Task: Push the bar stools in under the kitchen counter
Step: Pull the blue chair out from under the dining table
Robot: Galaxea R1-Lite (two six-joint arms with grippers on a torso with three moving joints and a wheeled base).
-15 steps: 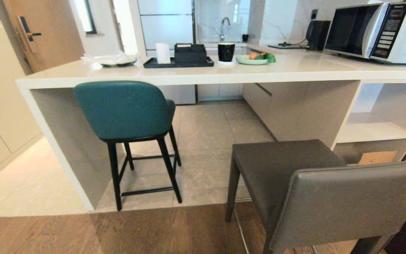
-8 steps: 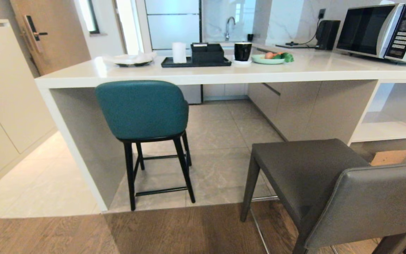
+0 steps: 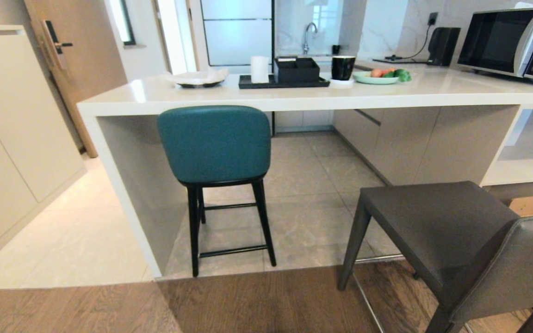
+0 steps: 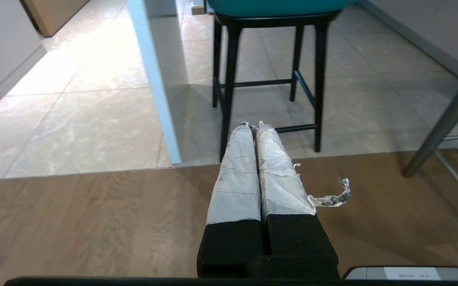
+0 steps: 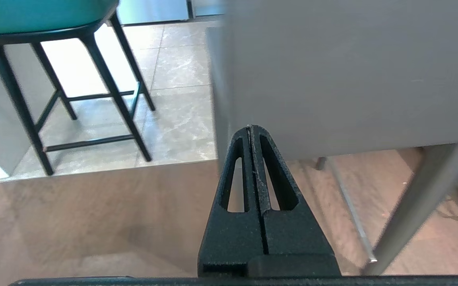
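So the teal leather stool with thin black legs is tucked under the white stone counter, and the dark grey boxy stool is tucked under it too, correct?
Only half right. The head view shows the teal leather stool tucked under the white stone counter, but the dark grey boxy stool stands well out from it, its legs on the wooden floor.

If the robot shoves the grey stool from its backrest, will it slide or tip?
The grey stool looks tall on thin legs, so a high push on the backrest may tip it. Its feet stand on wood flooring before a seam into tile, which may catch them. The boxy frame looks rigid.
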